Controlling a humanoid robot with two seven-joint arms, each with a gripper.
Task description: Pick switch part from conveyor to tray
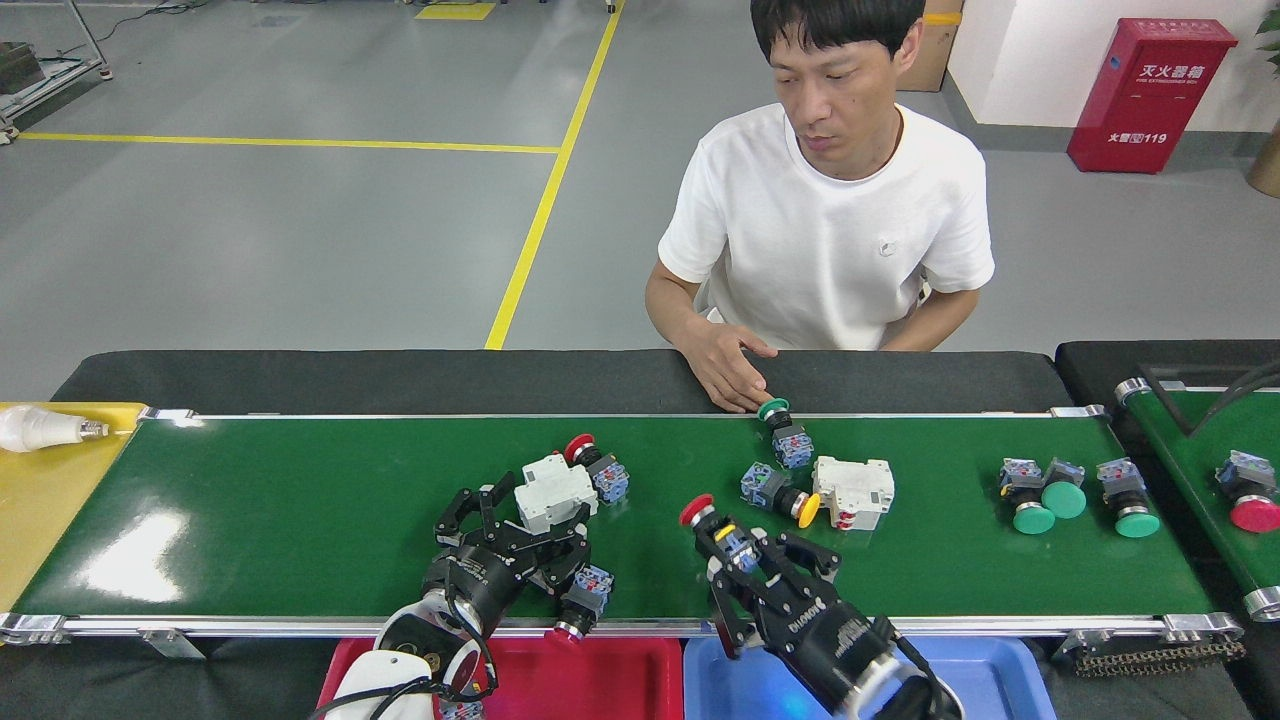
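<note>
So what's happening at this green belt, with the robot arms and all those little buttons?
A robot is sorting push-button switch parts off the conveyor into bins at its near edge. Its right gripper is closed on a red-capped switch, above the belt near the blue tray. Its left gripper is spread open beside another switch at the belt's near rail, by the red tray. More switches and two white breakers lie on the belt. A person in a white shirt sits opposite, one hand at the far rail.

On the long dark-green belt conveyor (pixel 300 500), push-button switch parts (pixel 1040 490) lie scattered toward the right. Nearer, beyond its rail, a red plastic tray (pixel 610 680) sits left of a blue plastic tray (pixel 990 680), apparently touching.
</note>
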